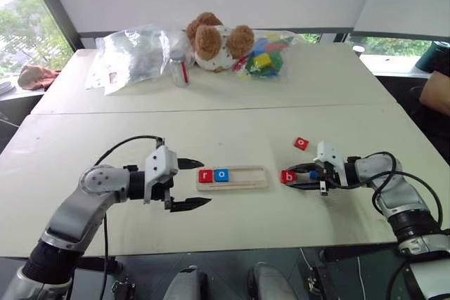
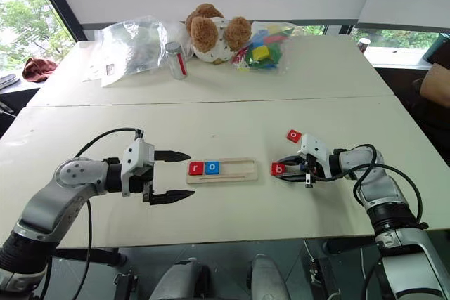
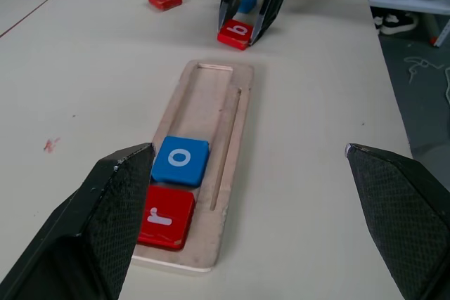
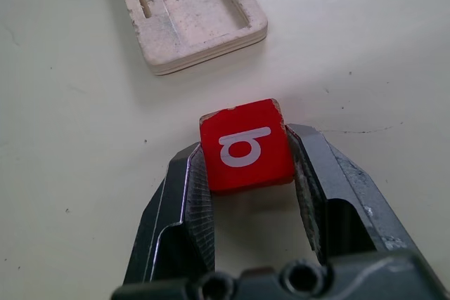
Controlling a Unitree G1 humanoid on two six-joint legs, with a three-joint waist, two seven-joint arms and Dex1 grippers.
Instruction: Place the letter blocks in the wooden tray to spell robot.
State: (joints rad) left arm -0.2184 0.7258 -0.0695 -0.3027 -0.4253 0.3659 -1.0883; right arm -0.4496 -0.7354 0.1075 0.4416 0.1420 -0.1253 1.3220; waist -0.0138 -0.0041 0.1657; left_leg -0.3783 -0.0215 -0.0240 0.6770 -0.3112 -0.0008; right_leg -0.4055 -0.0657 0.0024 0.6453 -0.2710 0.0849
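The wooden tray [image 1: 242, 178] lies at the middle of the table. A red r block [image 1: 204, 175] and a blue o block [image 1: 221, 174] sit side by side in its left end. Just right of the tray, my right gripper [image 1: 292, 177] is shut on the red b block [image 4: 245, 147], down at table level. A blue block [image 3: 246, 1] lies behind it, between the fingers, its letter hidden. A red o block [image 1: 301, 143] lies loose farther back. My left gripper [image 1: 207, 183] hangs open at the tray's left end, holding nothing.
Along the table's far side are a clear plastic bag [image 1: 137, 53], a can [image 1: 180, 68], a teddy bear [image 1: 214, 38] and a bag of coloured toy blocks [image 1: 264, 55]. A person's arm [image 1: 437, 93] shows at the right edge.
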